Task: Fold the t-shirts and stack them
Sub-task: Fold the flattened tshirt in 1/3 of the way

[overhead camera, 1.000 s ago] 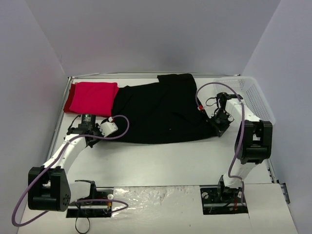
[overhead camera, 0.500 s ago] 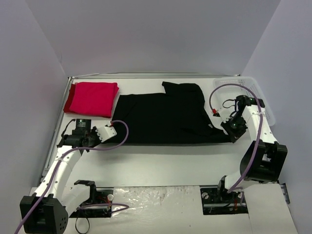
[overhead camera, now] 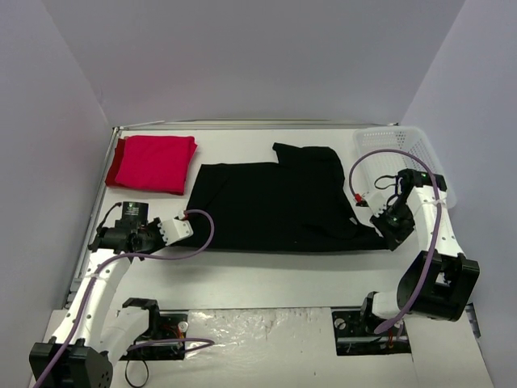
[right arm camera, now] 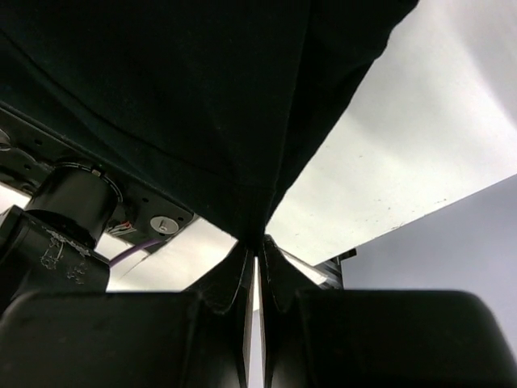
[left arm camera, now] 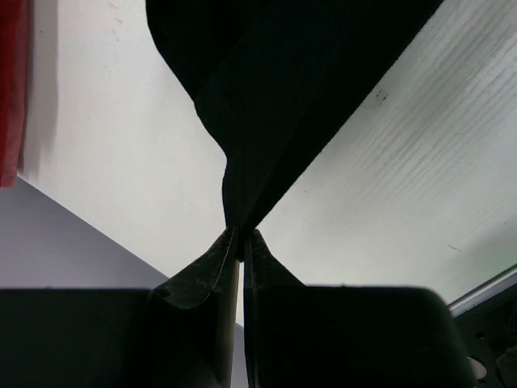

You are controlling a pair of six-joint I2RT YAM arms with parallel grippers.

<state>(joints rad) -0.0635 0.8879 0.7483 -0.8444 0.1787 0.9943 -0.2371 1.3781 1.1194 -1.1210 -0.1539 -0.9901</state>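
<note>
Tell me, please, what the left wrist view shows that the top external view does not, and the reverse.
Only the left wrist view shows how the left tool pinches a bunched corner of the black t-shirt. Only the top external view shows the whole shirt spread out, the right tool at its other end and the white mesh basket. Both show the red t-shirt and the table.

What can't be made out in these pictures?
Top view: fingertips of the right hand, too small and dark to separate.
Left wrist view: the crimson red cloth t-shirt, cut off at the left edge.
Right wrist view: the large black cloth t-shirt, mostly beyond the top edge.
</note>
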